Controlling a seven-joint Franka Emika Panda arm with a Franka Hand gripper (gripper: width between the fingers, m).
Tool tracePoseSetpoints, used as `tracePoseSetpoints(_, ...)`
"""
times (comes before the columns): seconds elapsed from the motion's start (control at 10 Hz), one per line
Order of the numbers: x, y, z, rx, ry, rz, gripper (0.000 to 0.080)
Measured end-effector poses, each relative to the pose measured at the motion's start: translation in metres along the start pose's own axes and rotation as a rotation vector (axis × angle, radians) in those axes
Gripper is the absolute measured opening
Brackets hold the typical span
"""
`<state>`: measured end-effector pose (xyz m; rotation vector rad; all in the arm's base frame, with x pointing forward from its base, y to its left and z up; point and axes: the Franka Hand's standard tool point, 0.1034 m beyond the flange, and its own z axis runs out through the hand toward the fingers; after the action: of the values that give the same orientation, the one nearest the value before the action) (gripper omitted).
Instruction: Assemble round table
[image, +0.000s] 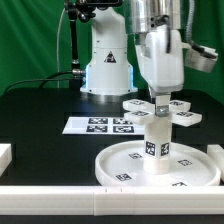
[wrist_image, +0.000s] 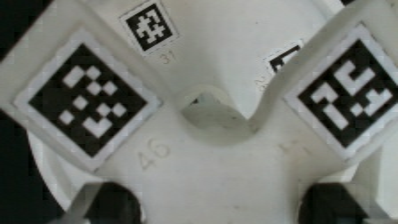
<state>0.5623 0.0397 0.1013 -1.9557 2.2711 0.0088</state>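
Claw of the Franka arm hangs over the cross-shaped piece, which sits level on top of the short thick cylinder. The fingers are clenched on the cross: in the wrist view two dark fingertips show at the frame's edge, either side of the cross's hub.

Upright at the centre of the large round rimmed disc, the cylinder carries a black-and-white tag on its side. More tags dot the disc's face at about 7 and 5 o'clock from the cylinder. The cross fills the wrist view, with tagged arms spreading from a small raised hub.

On the black counter, the disc lies toward the exterior view's right, close to the near edge. At roughly 10 o'clock from the disc, well apart from it, the marker board lies flat with its row of tags. Beyond that, at 12 o'clock, stands the arm's white base against a green backdrop. White rails border the counter's near side, and a white block sits at the exterior view's left edge.
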Motion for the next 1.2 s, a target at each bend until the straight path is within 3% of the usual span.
tracePoseSetpoints(0.3,-0.001,0.001,0.000,0.070,-0.012,0.362,0.0442)
tracePoseSetpoints(0.7,-0.002,0.002,-0.001,0.074,-0.038,0.460,0.0458)
tracePoseSetpoints(0.8,-0.002,0.001,-0.006,0.073,-0.044,0.424,0.0610)
tracePoseSetpoints(1.1,-0.010,-0.005,-0.042,0.096,-0.105,0.372,0.0648)
tracePoseSetpoints(1.2,-0.009,-0.005,-0.042,0.098,-0.104,0.369,0.0648)
